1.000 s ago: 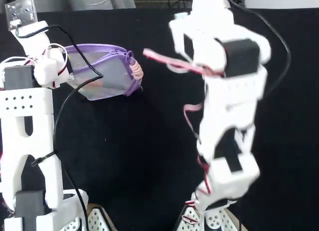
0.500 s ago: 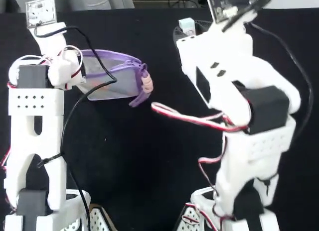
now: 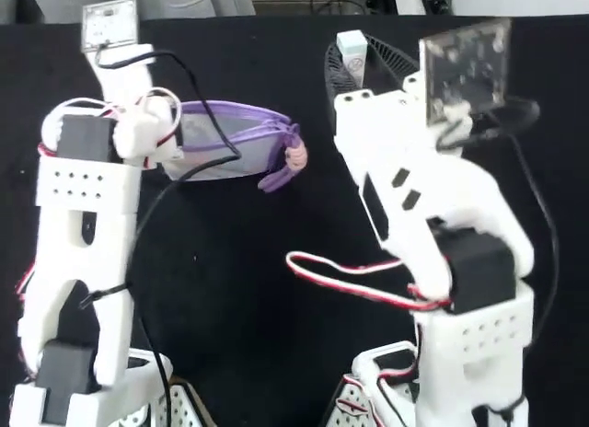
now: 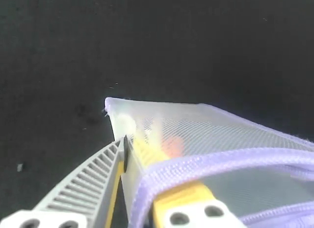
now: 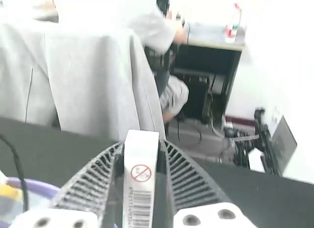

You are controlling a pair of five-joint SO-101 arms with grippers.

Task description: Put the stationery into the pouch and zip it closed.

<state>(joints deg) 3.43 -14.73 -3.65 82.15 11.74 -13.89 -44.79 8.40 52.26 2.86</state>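
Pouch (image 3: pixel 230 137) of clear mesh with purple trim hangs from the left gripper (image 4: pixel 132 149) over the far left of the black bench (image 3: pixel 239 289). Its free end, with a pink tag (image 3: pixel 296 156), points toward the right arm (image 3: pixel 433 215). The left gripper is clamped on the pouch's rim. In the left wrist view, its grey finger lies outside the mesh and its yellow finger shows behind the purple zip band. An orange shape (image 4: pixel 171 147) shows through the mesh, too blurred to name.

The left arm (image 3: pixel 83 225) rises from its base at the near left corner and stretches along the bench's left side, its wrist bent in toward the pouch.

The right arm stands folded steeply above its base at the near right. Its forearm is raised and the right gripper (image 3: pixel 357 63) is held up near the far edge of the bench, aimed out toward the room behind. The right gripper is closed on a white box (image 5: pixel 141 188), which stands upright between its ribbed fingers. In the high view the white box sits apart from the pouch, beyond and to the side of the pouch's free end.
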